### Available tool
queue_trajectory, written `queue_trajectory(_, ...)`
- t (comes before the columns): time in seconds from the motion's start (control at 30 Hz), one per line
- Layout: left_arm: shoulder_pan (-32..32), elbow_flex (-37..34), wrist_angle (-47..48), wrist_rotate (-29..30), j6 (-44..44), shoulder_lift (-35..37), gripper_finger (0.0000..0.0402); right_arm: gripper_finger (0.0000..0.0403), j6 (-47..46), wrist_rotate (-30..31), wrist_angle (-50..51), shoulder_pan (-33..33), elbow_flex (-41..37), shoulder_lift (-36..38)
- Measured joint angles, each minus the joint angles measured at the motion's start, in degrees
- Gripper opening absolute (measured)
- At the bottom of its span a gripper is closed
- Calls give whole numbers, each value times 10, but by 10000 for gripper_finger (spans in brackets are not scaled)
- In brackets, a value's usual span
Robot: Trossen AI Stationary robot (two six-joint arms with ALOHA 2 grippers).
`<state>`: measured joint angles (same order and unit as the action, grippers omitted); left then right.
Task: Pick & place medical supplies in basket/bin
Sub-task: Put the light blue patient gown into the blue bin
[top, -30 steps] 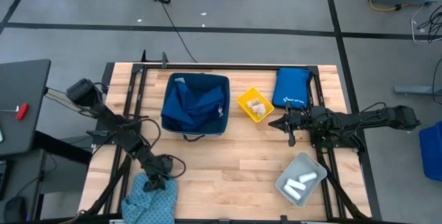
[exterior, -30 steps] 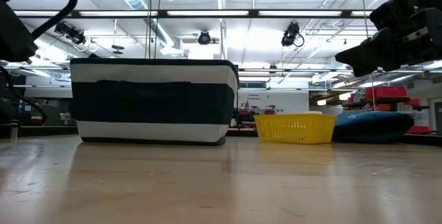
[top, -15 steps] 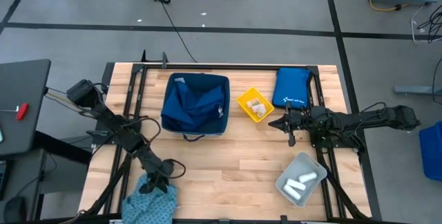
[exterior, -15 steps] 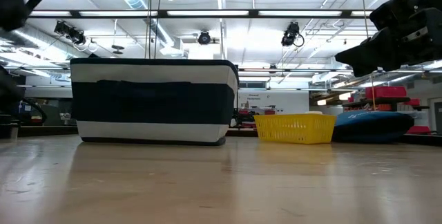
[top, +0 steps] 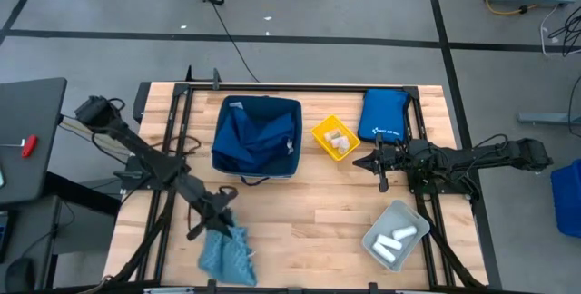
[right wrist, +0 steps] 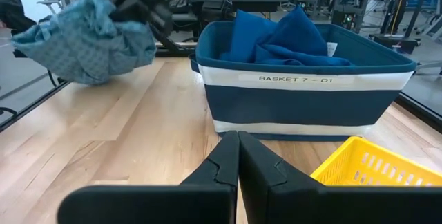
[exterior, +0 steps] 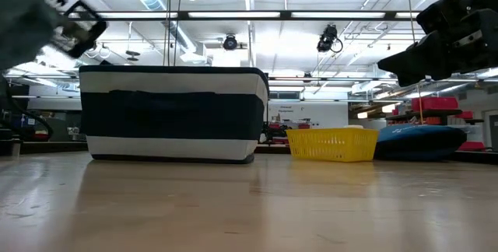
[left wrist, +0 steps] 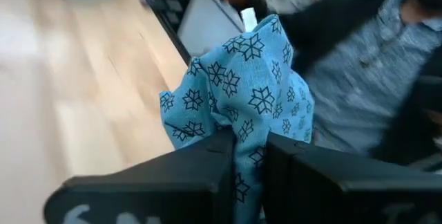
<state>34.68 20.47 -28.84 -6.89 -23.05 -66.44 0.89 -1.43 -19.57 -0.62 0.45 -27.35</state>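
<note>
My left end effector (top: 221,224) pinches the teal patterned cloth (top: 227,256) near the navy basket (top: 257,140); my right end effector (top: 370,161), pressed together, waits near the yellow basket.

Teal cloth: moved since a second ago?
Yes. The teal cloth has shifted right along the table's near edge, now below the navy basket rather than left of it, pinched in the shut left gripper.

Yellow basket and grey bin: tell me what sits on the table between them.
Nothing on the wood itself; in the high view, the shut right gripper hangs over the stretch between the yellow basket and the grey bin.
</note>
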Motion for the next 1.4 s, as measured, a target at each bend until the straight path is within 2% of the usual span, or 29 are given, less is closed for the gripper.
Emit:
queue_trajectory(0.17, -22, 0, -8, 57, 70, 44, 36, 9, 0, 0, 1, 0, 0, 0)
queue_trajectory(0.43, -45, 7, -100, 131, 201, 76, 36, 9, 0, 0, 2, 0, 0, 0)
queue_trajectory(0.6, -68, 36, -86, 272, 284, 87, 36, 9, 4, 0, 2, 0, 0, 0)
queue_trajectory(0.7, -96, 54, -88, 335, 325, 88, 36, 9, 4, 0, 1, 0, 0, 0)
queue_trajectory(1.0, -203, 91, -42, 430, 363, 88, 36, 9, 4, 0, 2, 0, 0, 0)
queue_trajectory(1.1, -224, 104, -43, 455, 414, 88, 36, 9, 7, 0, 2, 0, 0, 0)
queue_trajectory(1.27, -248, 135, -44, 539, 537, 88, 36, 9, 13, 0, 2, 0, 0, 0)
queue_trajectory(1.4, -278, 137, -44, 581, 595, 82, 36, 9, 15, 0, 2, 0, 0, 0)
